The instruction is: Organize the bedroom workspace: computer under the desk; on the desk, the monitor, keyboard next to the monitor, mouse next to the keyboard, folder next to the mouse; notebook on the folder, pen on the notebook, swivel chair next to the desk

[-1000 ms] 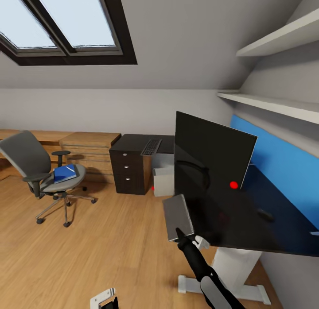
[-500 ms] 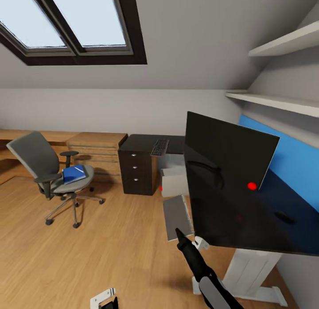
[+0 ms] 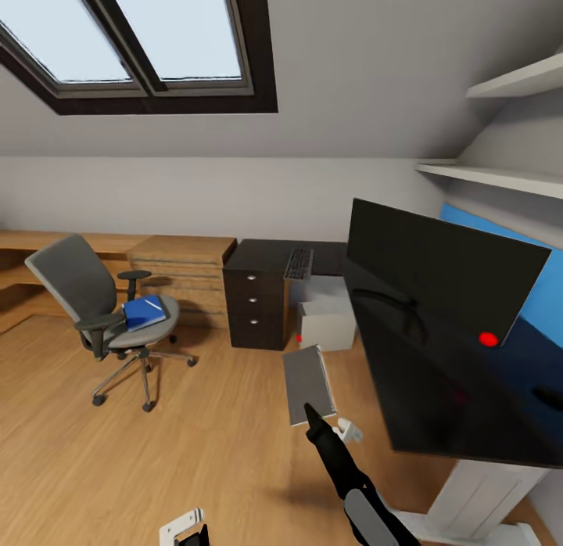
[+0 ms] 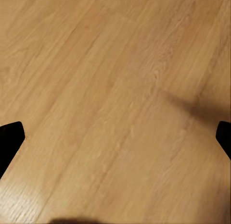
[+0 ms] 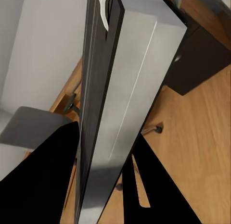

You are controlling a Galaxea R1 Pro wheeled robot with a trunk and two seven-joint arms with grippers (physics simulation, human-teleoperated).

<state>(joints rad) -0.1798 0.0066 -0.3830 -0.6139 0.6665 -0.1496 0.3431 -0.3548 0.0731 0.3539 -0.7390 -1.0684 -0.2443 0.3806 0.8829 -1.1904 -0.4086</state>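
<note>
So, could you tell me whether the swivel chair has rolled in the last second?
No. The swivel chair and the desk's drawer unit slid right together in the head view, keeping their gap, so the camera turned, not the chair.

The head view looks forward across the room, from near the desk (image 3: 469, 405) toward the far chair (image 3: 102, 303). The left wrist view faces the floor (image 4: 115, 89) closely. The right wrist view looks along the notebook (image 5: 125, 89), which the head view shares.

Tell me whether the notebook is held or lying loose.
Held: the right end effector grips the notebook above the floor.
</note>
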